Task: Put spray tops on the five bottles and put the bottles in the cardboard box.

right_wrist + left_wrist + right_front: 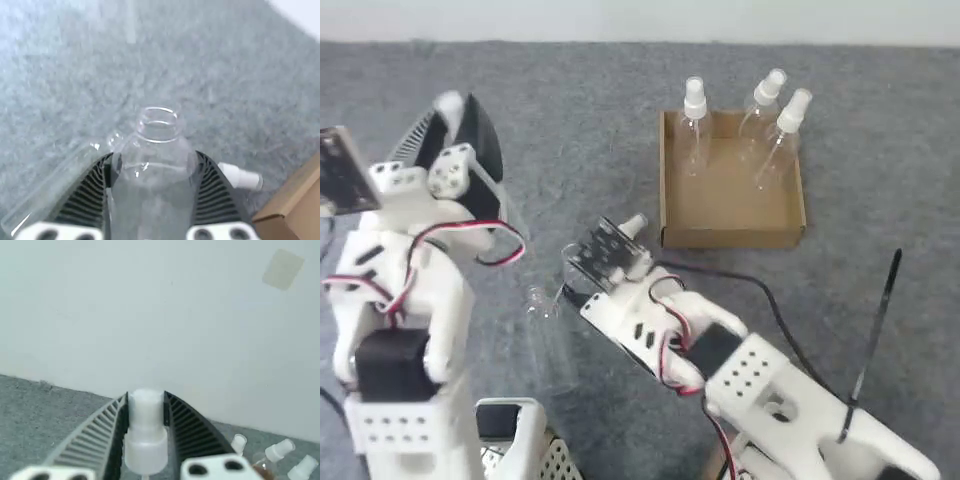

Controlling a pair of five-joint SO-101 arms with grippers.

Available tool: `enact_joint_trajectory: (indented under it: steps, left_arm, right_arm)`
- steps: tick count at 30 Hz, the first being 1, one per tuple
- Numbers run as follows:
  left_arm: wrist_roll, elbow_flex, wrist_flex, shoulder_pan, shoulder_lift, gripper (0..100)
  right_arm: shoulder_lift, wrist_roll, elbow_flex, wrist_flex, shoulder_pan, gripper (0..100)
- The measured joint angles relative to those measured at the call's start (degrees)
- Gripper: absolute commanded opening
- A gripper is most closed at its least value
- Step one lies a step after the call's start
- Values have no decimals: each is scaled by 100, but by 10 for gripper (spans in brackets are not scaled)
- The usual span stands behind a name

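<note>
Between the ribbed jaws of the left gripper (146, 396) sits a white spray top (145, 437). It is upright and pinched on both sides, with its head level with the jaw tips and its collar deeper between them. This gripper is held up off the table. Far beyond its jaws stand three capped bottles (280, 451).

The right gripper (154, 159) clamps a clear bottle (156, 152) by the shoulders. The bottle's open neck pokes out past the jaw tips and has no top on it. Just outside one jaw a loose spray top (241, 177) lies on the grey mat (225, 75). Outside the other jaw a second clear bottle (50, 192) lies on its side.

Beyond the loose top stands the cardboard box (732, 236), with the three capped bottles upright toward its far wall.
</note>
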Motion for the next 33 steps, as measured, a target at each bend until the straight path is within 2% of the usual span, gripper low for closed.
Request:
enact_joint_trajectory:
  steps: [3, 7, 15, 28, 33]
  left_arm:
    - [202, 0, -88, 211, 229, 13]
    - [369, 0, -105, 554, 475, 13]
    - [387, 0, 70, 765, 510, 13]
    - [387, -387, 615, 730, 501, 13]
    - [387, -387, 615, 1020, 501, 13]
  right_arm:
    - [-299, 0, 563, -615, 0, 6]
    - [-545, 0, 862, -870, 0, 6]
    - [-571, 0, 914, -897, 0, 6]
    - [-580, 0, 967, -897, -9, 6]
    - [-580, 0, 967, -897, -9, 6]
